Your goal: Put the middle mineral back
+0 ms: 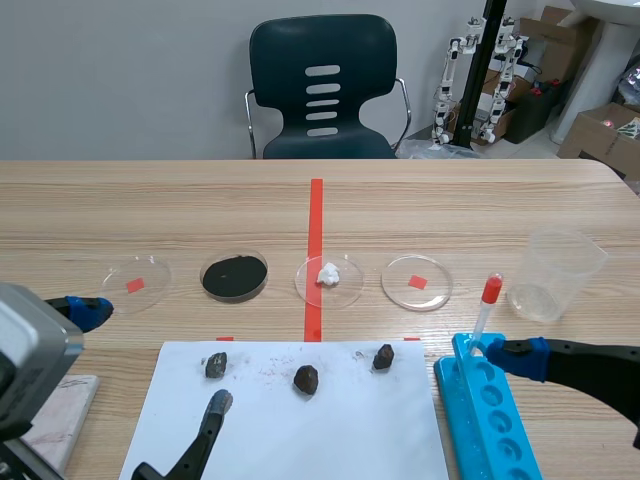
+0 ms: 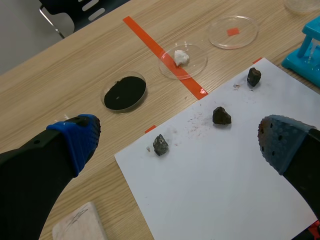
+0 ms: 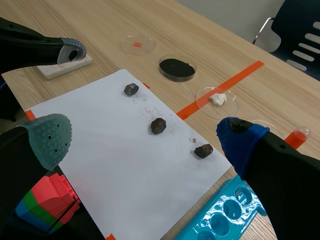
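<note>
Wood-grain table [image 1: 450, 215] bore a white sheet [image 1: 300, 435] at its near edge. On it the middle mineral [image 1: 306, 379] lay untouched between the left mineral [image 1: 215, 365] and the right mineral [image 1: 383, 357]. The left gripper [image 2: 177, 145] and right gripper [image 3: 145, 140] gaped wide, holding nothing; seemingly nothing was yet done.

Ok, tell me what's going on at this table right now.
Nothing is being handled yet. The middle mineral lies untouched on a white sheet of paper, between the left mineral and the right mineral. The left gripper and the right gripper are both open and hold nothing. Beyond the paper sit a petri dish of black powder and another with a white lump.
</note>
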